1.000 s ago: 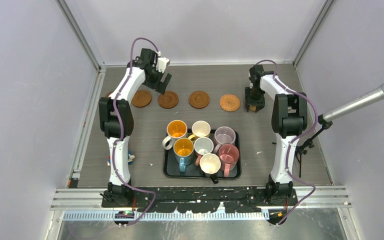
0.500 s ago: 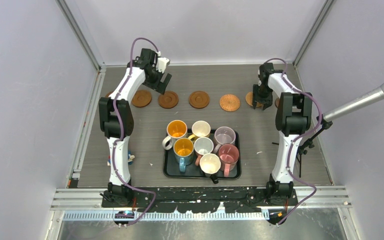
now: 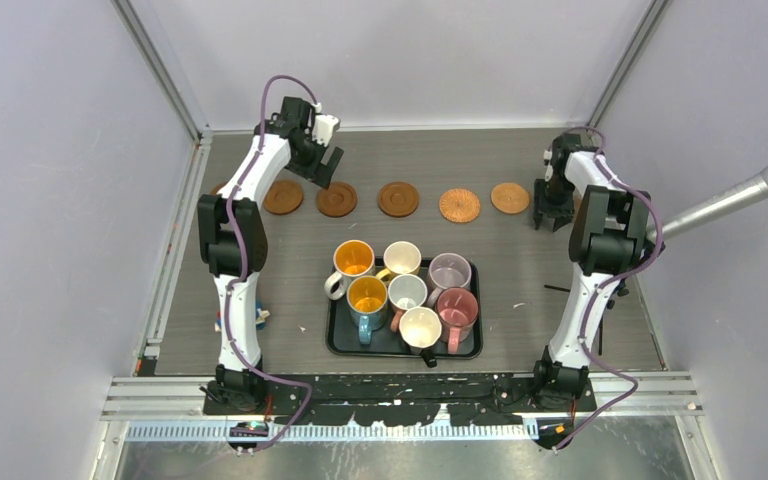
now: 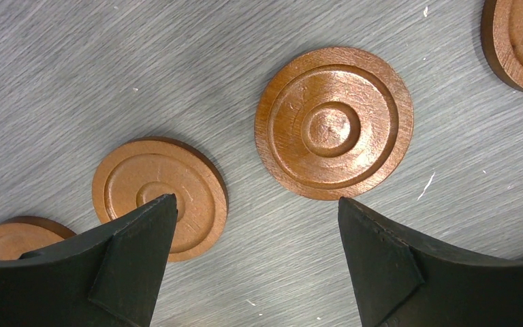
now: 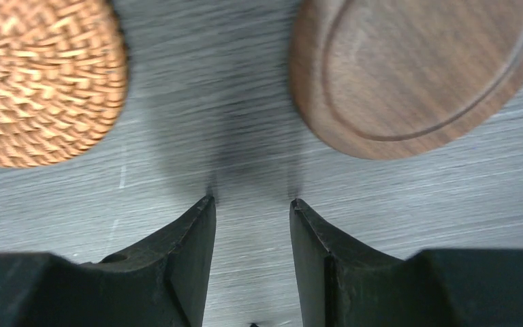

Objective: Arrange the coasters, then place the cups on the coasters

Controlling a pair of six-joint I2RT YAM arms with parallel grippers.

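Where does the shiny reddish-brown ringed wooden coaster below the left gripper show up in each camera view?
Top external: the shiny reddish-brown ringed wooden coaster lies in the far row of coasters, partly under the left gripper.
Left wrist: the same coaster sits right of centre in the upper half, just above the gap between that gripper's open jaws.
Right wrist: not in it.
Shared landmark: the grey wood-grain tabletop shows in all three views.

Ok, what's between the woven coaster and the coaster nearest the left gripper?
One ringed brown coaster, touching neither of them; the top view shows it.
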